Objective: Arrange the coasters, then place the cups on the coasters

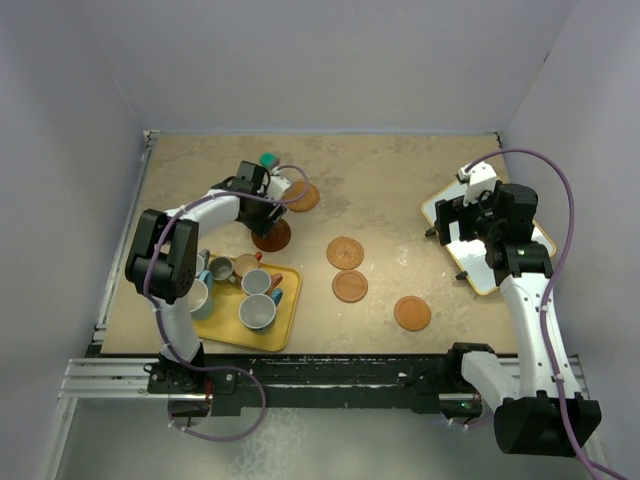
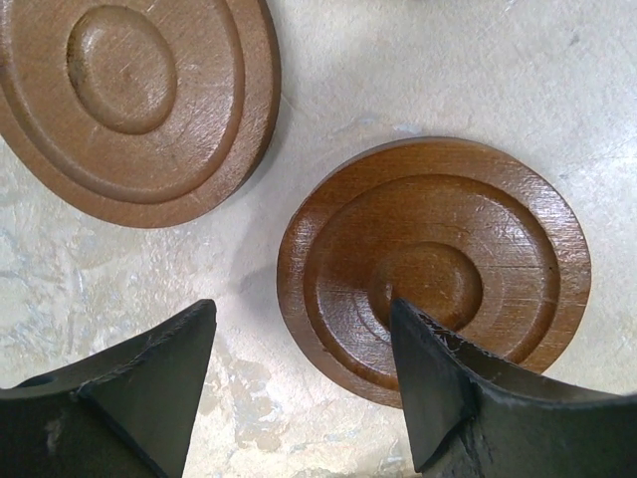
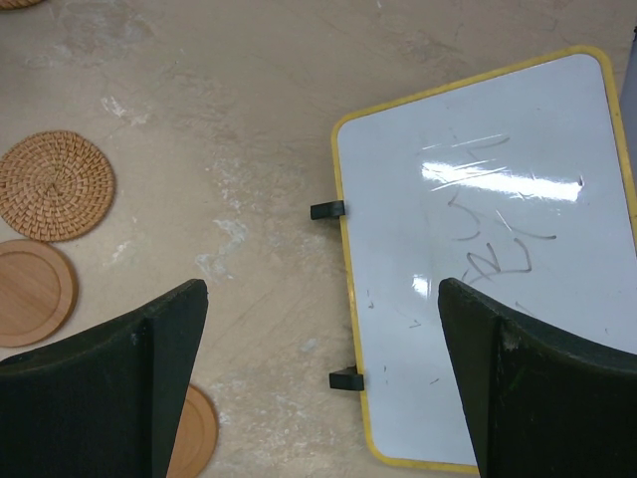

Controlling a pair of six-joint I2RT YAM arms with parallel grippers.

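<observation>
**Mugs sit on the tray; both grippers hang released over the table.**

Nearest us, the yellow rectangular tray (image 1: 284,325) holds all the handled mugs (image 1: 257,312), light blue, grey and smaller ones crowded together. Right of the tray, three round orange-brown coasters (image 1: 412,313) lie, two touching and one apart, on the beige table (image 1: 400,170). Just beyond the tray sits a dark brown grooved wooden coaster (image 2: 433,269). The left gripper (image 2: 302,303) is above it with fingers spread and grasping nothing, one fingertip (image 2: 423,339) over the disc's centre. We cannot tell whether it touches. A second brown coaster (image 2: 134,100) lies close beside, a little farther from the tray. Far right of the tray, the right gripper (image 3: 321,286) is wide open and empty, straddling the edge of a yellow-framed whiteboard (image 3: 498,249). Farthest beyond the tray is a small teal block (image 1: 268,159).
</observation>
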